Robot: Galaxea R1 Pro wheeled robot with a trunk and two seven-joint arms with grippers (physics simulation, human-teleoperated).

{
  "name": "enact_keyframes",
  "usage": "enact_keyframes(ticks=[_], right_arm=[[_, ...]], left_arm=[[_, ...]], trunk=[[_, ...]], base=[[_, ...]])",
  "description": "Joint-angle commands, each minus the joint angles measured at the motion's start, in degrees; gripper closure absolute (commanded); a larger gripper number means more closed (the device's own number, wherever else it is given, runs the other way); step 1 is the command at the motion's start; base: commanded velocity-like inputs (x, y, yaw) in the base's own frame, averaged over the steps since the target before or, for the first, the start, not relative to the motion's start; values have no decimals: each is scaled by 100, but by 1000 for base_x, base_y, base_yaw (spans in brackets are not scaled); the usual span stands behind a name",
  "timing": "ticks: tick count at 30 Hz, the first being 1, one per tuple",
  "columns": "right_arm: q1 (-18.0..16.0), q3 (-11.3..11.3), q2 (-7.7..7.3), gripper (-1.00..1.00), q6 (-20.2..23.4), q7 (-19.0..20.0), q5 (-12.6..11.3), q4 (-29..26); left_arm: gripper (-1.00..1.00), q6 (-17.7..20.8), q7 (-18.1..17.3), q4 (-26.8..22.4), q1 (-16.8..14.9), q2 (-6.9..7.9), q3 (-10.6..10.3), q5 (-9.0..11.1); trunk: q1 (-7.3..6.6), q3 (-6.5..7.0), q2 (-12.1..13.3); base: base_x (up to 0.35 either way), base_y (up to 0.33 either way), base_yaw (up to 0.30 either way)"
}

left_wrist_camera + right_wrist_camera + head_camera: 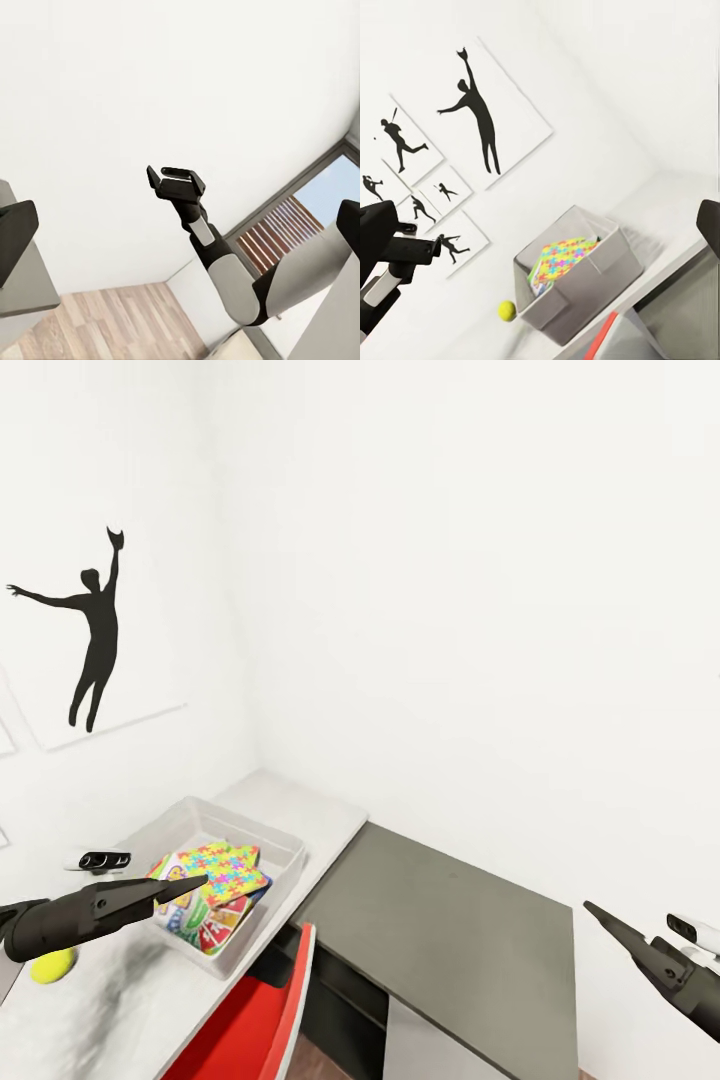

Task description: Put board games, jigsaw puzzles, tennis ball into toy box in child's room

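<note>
White walls (480,560) are filling most of the head view, with a poster (95,630) of a black reaching figure hanging at the upper left. Low in the frame, a dark olive-grey cabinet (450,930) is sitting to the right of the pale tabletop (300,810), which is running along the lower left. The toy box (285,850) is standing on that tabletop near the corner, holding a jigsaw puzzle (225,865) with bright interlocking pieces lying tilted on top of a board game (200,930) printed in green, white and red. A red chair (260,1010) is showing at the bottom edge, below the box. The left gripper (185,885) is hanging at the lower left with its tip over the box's near side; its fingers are standing apart in the left wrist view, holding nothing. The right gripper (600,915) is hovering at the lower right, well away from the box, also spread and empty. The tennis ball (52,965) is lying on the tabletop at the left edge, outside the box, beneath the left arm.
</note>
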Motion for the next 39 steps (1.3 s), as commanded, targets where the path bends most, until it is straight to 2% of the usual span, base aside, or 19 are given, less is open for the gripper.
enact_keyframes(ticks=[1,10,28,30,34,36,37,39], right_arm=[[-6,-3,0,-100,59,18,-2,0],[-6,0,7,-100,50,18,-2,7],[-6,0,2,-100,48,18,-2,15],[-6,-2,2,-100,48,18,-2,13],[-6,-11,-3,-100,51,18,-2,16],[-6,-13,-5,-100,53,18,-2,16],[-6,-18,-6,-100,54,18,-1,17],[-6,-20,-8,-100,55,18,-1,18]], left_arm=[[-100,61,-21,-1,-5,2,-2,-1],[-100,60,-21,-1,-5,2,-2,0],[-100,60,-21,-1,-5,5,7,3],[-100,60,-21,-1,-5,7,37,5],[-100,61,-21,0,-5,63,235,4],[-100,61,-21,3,-5,121,330,5],[-100,60,-21,8,-7,203,410,3],[-100,60,-21,9,-8,254,446,2]], trunk=[[5,-14,-13],[5,-14,-13],[5,-14,-13],[5,-14,-13],[5,-14,-13],[5,-14,-13],[5,-14,-13],[5,-14,-13]], base=[[143,-102,0],[109,-49,0],[8,-2,0],[0,0,0],[0,0,0],[0,0,0],[0,0,0],[0,0,0]])
